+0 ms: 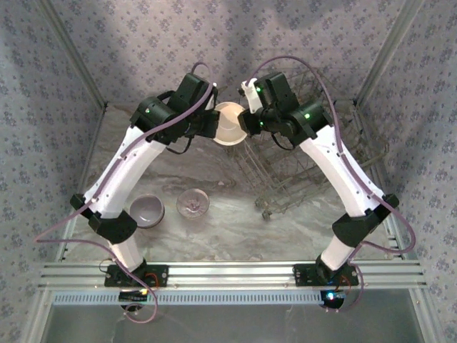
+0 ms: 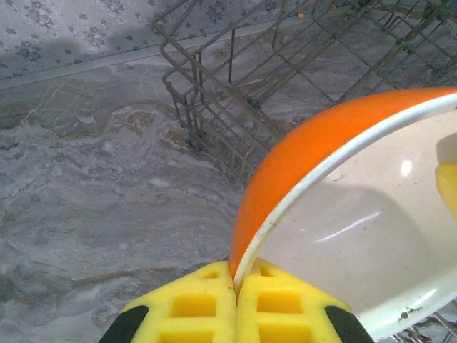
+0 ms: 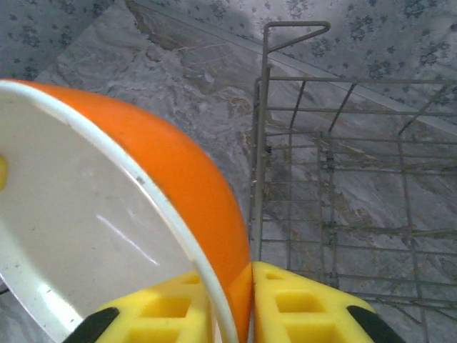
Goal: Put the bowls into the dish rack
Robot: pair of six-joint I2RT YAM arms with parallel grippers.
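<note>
Rearmost bowl (image 1: pixel 230 125) just L of rack (image 1: pixel 282 182) (rack far R on table (image 1: pixel 228 229)).

The orange bowl (image 2: pixel 307 157) is cream inside, the dish rack (image 3: pixel 261 143) grey.

Top view: lighting is even and moderately bright, given from overhead, with a cool bluish cast. A soft dark shadow is seen on the back wall past the table's (image 1: pixel 235 236) far edge. Detail is slightly soft throughout, and small green lamps on the arms are bloomed.

Left wrist view: the orange bowl (image 2: pixel 300 164) is rendered strongly saturated, and small glare spots are seen on its glossy white inside. The yellow pads (image 2: pixel 193 307) at the bottom edge are soft from closeness. The dish rack (image 2: pixel 235 78) wires are kept fairly sharp but are bowed by the lens toward the frame edges.

Right wrist view: a thin glare streak is seen inside the bowl (image 3: pixel 193 186), and the wall is shadowed at the top.
</note>
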